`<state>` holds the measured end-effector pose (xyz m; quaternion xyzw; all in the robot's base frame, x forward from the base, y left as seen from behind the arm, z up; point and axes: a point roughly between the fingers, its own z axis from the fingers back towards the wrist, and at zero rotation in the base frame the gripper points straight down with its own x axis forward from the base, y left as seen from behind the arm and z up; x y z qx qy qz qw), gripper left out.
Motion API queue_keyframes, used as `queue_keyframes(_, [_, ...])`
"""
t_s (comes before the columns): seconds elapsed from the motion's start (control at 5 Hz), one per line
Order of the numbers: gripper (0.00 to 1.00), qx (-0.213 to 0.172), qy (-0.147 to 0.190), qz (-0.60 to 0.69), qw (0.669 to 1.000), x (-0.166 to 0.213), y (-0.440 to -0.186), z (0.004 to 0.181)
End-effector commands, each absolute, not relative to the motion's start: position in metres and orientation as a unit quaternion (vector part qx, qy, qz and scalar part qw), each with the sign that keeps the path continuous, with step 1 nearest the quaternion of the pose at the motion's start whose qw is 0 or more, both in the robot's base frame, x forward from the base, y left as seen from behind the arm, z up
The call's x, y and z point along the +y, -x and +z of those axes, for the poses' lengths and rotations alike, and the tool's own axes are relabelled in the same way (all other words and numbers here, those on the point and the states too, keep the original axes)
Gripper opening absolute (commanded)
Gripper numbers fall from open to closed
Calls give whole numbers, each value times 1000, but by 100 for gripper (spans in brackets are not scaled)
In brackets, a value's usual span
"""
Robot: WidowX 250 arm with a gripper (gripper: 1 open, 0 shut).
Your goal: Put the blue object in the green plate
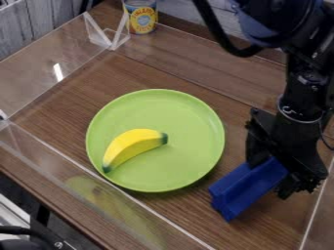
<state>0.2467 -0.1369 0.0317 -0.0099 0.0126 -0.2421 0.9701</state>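
The blue object (248, 190), a deep blue channel-shaped block, lies on the wooden table just right of the green plate (189, 122). My gripper (284, 178) points straight down over the block's far right end, low to the table, with its black fingers (260, 154) spread open around that end. Nothing is gripped. The block's upper right part is hidden behind the gripper. A yellow banana (132, 146) lies on the plate's left half.
Clear acrylic walls (53, 68) ring the wooden table. A yellow-labelled can (141, 16) stands at the back behind the wall. The arm's dark body (280, 29) reaches in from the upper right.
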Motion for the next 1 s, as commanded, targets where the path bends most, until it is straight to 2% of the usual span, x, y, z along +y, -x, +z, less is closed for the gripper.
queue_keyframes(0.0, [100, 48, 11, -293, 955, -140, -232, 4])
queue_keyframes(0.4, [100, 53, 23, -233, 971, -141, -226, -6])
queue_keyframes(0.8, [100, 61, 28, -235, 970, -135, -208, -11])
